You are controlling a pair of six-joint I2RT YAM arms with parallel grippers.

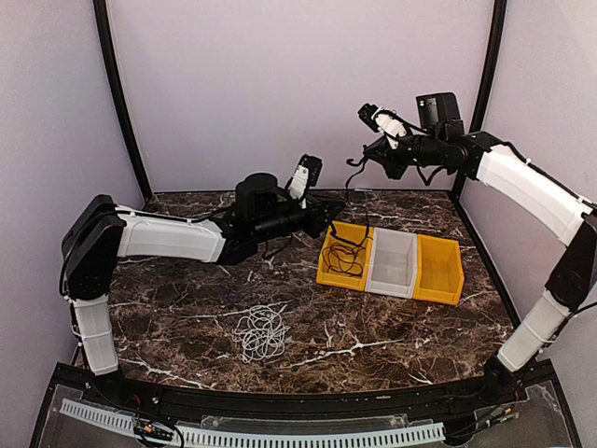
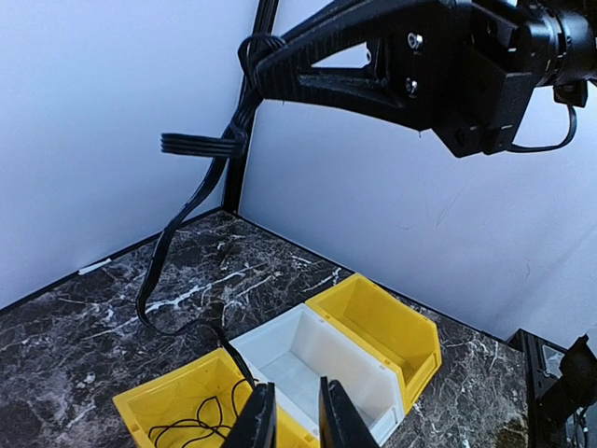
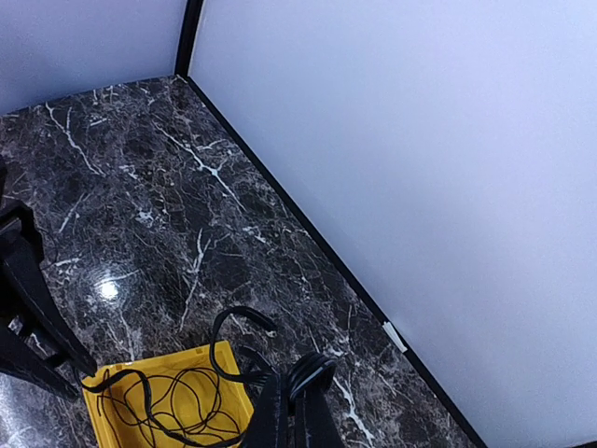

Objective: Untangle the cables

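A black cable point(image 1: 349, 191) hangs from my raised right gripper point(image 1: 362, 161), which is shut on a looped bunch of it point(image 3: 315, 366). The cable drops through the air to my left gripper, and thin black loops lie in the left yellow bin point(image 1: 327, 273). My left gripper point(image 2: 297, 411) hovers by the back left of that bin. Its jaws stand a narrow gap apart and nothing shows between the tips. The black cable point(image 2: 191, 205) meets the outer edge of the left finger point(image 2: 254, 420). A pale grey-white cable tangle point(image 1: 259, 332) lies on the near table.
Three bins stand in a row at the right middle of the marble table point(image 1: 168, 308): yellow, white point(image 1: 392, 266) and yellow point(image 1: 438, 271). The white one and the right yellow one hold nothing. Pale walls and black corner posts point(image 1: 119, 103) close in the back and sides.
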